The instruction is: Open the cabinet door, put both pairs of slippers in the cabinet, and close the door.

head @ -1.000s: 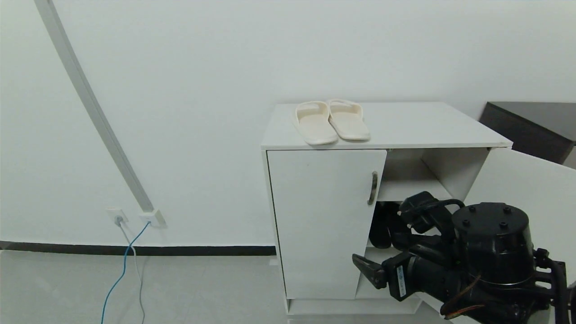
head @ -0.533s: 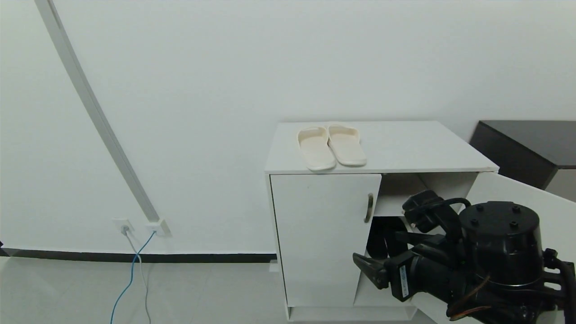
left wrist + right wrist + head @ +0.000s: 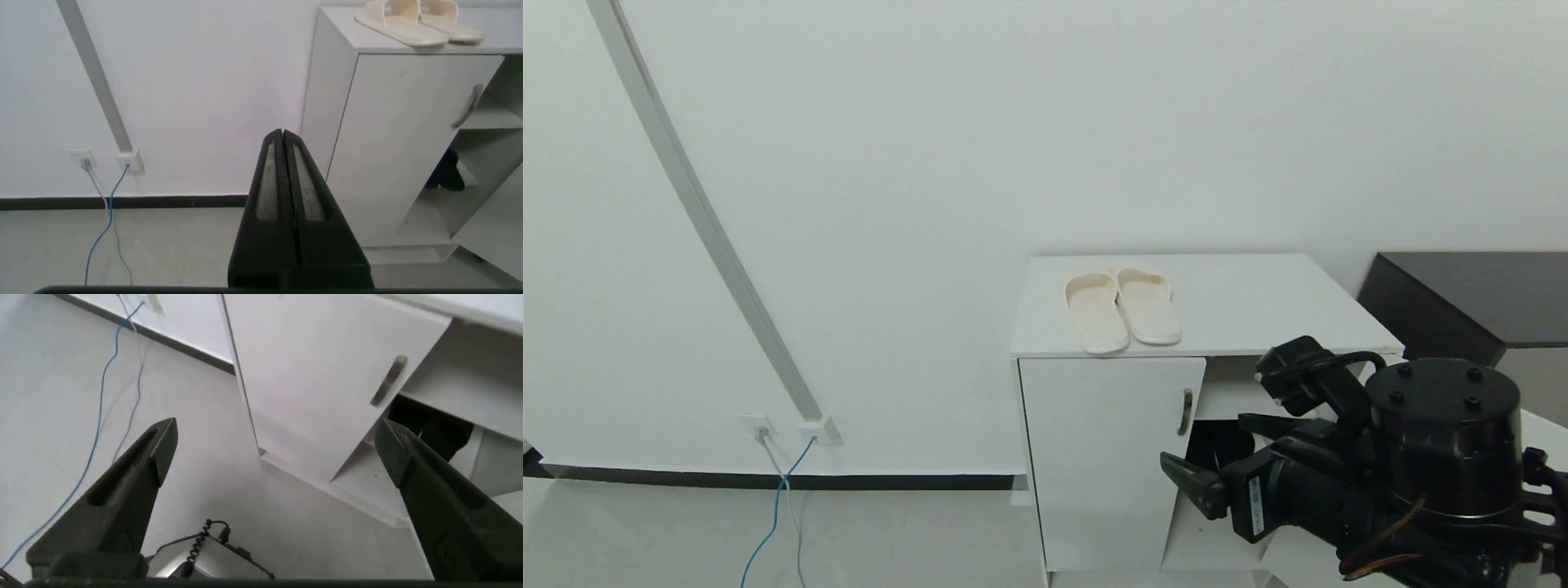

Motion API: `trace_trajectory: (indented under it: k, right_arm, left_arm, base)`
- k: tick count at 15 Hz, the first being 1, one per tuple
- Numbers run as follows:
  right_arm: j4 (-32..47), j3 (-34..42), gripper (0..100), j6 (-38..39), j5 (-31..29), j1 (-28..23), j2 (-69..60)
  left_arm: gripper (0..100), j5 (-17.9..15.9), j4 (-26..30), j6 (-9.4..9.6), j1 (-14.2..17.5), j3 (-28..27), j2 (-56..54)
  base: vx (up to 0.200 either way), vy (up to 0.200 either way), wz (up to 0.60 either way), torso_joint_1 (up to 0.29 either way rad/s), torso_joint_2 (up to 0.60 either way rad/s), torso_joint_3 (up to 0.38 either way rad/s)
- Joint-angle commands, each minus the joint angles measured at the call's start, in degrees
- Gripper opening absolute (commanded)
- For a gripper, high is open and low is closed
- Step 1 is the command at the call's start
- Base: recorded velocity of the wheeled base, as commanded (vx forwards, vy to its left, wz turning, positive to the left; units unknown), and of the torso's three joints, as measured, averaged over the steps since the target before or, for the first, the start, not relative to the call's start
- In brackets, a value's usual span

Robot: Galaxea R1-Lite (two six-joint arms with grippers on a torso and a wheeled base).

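White wall fills the background of the head view, with a grey strip running slantwise down it to two sockets and a blue cable on the floor, all well apart from the left side of the cabinet. On top of the cabinet lies the cream pair of slippers, side by side, near the front edge. The left door is closed, with its handle at the inner edge; the right door stands open. Inside the cabinet, low in the open half, a dark pair of slippers shows partly. The right pincer hangs in front of this opening, fingers spread, and its arm covers most of the inside. A dark piece of furniture stands to the right of the cabinet.

From the left wrist, the left pincer is seen with both fingers pressed together and nothing between them, out in front of the cabinet's left side and well apart from it. This view shows what the head view hides: a shelf inside the cabinet, and the dark pair standing under it in the lower compartment.

From the right wrist, the right pincer is very wide and empty, touching nothing. Between its fingers are the closed door and the floor before the cabinet; the handle and the dark pair are close to one finger.
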Motion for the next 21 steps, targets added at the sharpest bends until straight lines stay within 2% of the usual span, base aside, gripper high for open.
trace_trajectory:
  k: [1,6,8,10,11,12,14,18,21]
  right_arm:
    - [-0.03,-0.06,100,-0.10,-0.23,0.61,-0.15]
    - [-4.69,1.43,100,-0.71,-1.55,1.13,0.12]
    - [-5.39,0.99,100,-1.68,-5.07,1.13,1.26]
    - [-5.13,-3.23,100,-0.45,-12.80,1.75,5.92]
    - [-5.13,-7.62,100,2.71,-18.60,1.92,11.46]
    - [-4.87,-10.44,100,4.38,-20.54,1.84,14.27]
    - [-3.72,-15.80,100,5.61,-21.77,1.57,19.89]
    - [3.66,-29.33,100,10.01,-21.77,-0.36,28.86]
    - [4.36,-34.08,100,10.18,-21.77,-0.98,32.20]
  left_arm:
    - [0,0.01,0.07,-0.06,0.00,0.01,0.06]
    - [0,0.01,-0.02,0.03,0.00,0.01,0.06]
    - [0,0.01,0.07,0.03,0.00,0.01,0.06]
    - [0,-0.08,0.07,0.11,0.00,0.01,-0.02]
    - [0,0.01,0.07,0.55,0.00,0.01,0.06]
    - [0,-0.08,0.07,0.55,0.00,0.01,0.06]
    - [0,-0.16,0.07,0.55,0.00,0.01,0.06]
    - [0,-0.16,0.07,0.20,0.00,0.01,0.06]
    - [0,-0.16,0.07,0.11,0.00,0.01,0.06]
  base:
    - [0.000,0.000,0.00,0.207,-0.44,-0.246]
    - [0.000,0.000,0.00,0.175,-0.39,-0.213]
    - [0.000,0.000,0.00,0.171,-0.36,-0.195]
    - [0.000,0.000,0.00,0.168,-0.36,-0.193]
    - [0.000,0.000,0.00,0.061,-0.12,-0.056]
    - [0.000,0.000,0.00,0.027,-0.07,-0.036]
    - [0.000,0.000,0.00,0.000,0.00,0.000]
    - [0.000,0.000,0.00,0.000,0.00,0.000]
    - [0.200,0.000,0.00,0.007,0.00,0.002]
